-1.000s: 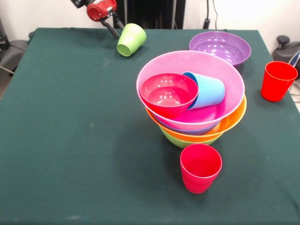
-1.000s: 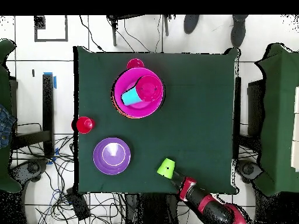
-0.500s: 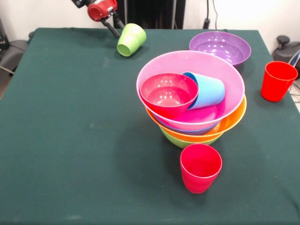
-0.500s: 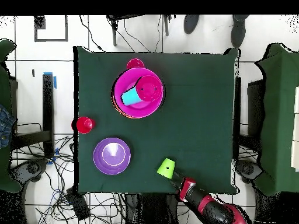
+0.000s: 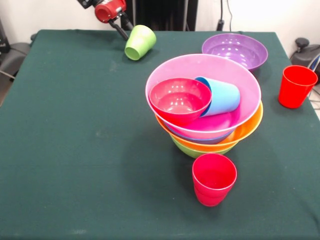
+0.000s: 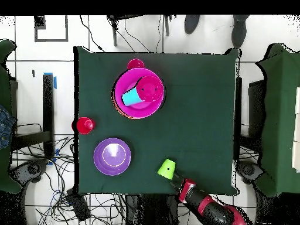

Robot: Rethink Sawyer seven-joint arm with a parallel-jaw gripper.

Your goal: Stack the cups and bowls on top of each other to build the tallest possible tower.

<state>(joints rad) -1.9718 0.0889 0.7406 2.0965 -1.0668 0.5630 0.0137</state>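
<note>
The tower stands right of centre: a wide pink bowl [image 5: 240,75] on blue, orange [image 5: 250,125] and lime green [image 5: 192,150] bowls. Inside the pink bowl sit the small red bowl [image 5: 180,100] and the sky blue cup [image 5: 222,97], tipped on its side. A red cup [image 5: 214,179] stands upright in front of the tower, another red cup [image 5: 296,86] at the right edge. The purple bowl [image 5: 235,50] sits at the far right. The lime green cup [image 5: 140,42] is tilted at the far edge, and my gripper [image 5: 120,29] is right against it; both also show in the overhead view [image 6: 167,169].
The green cloth table [image 5: 75,150] has wide free room on its left half and front left. In the overhead view the tower [image 6: 126,108] is far from my arm [image 6: 202,205], which comes in over the table's bottom edge.
</note>
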